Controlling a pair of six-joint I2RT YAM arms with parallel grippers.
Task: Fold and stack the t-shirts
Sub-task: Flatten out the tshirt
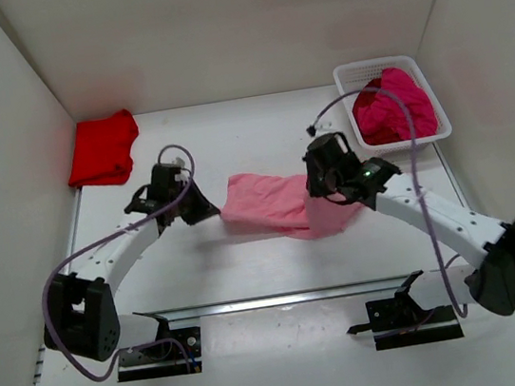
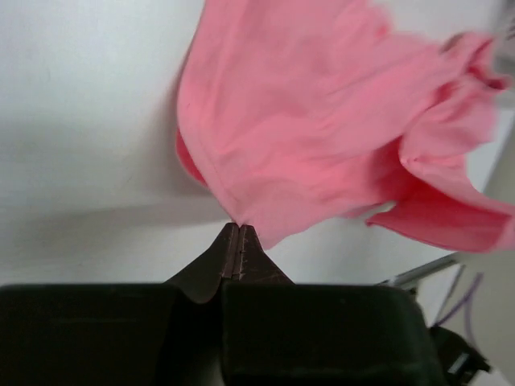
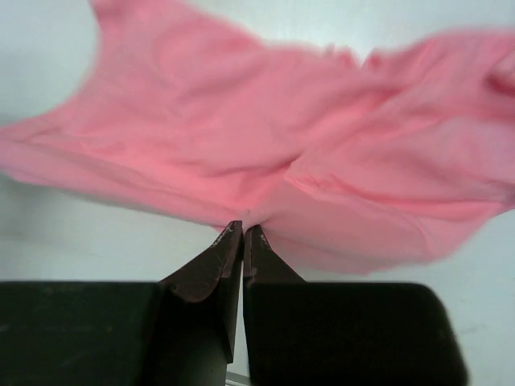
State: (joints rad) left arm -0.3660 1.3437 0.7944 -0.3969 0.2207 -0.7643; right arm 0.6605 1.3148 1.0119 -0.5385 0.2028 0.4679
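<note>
White walls close in a pale counter (image 1: 279, 276) on three sides. At its far left corner a red t-shirt (image 1: 103, 149) lies in a loosely folded heap, touching the left wall's foot and well apart from everything else.

To its right, the left hand (image 1: 210, 209) reaches toward the middle of the counter. In the left wrist view the left hand (image 2: 239, 240) has its two fingertips pressed together, pinching the edge of the pink t-shirt (image 2: 322, 145) at a corner of the cloth.

The pink t-shirt (image 1: 276, 205) stretches between the two arms near the counter's centre, bunched and wrinkled, its right part sagging in a wider fold.

At that end the right hand (image 1: 323, 193) meets the cloth. Seen from the right wrist, the right hand (image 3: 243, 235) is closed too, its tips nipping a fold at the near edge of the pink t-shirt (image 3: 282, 153), which spreads across the view beyond the fingers.

At the far right corner a white mesh basket (image 1: 356, 72) stands against the back wall, with magenta t-shirts (image 1: 397, 106) piled crumpled inside it.
</note>
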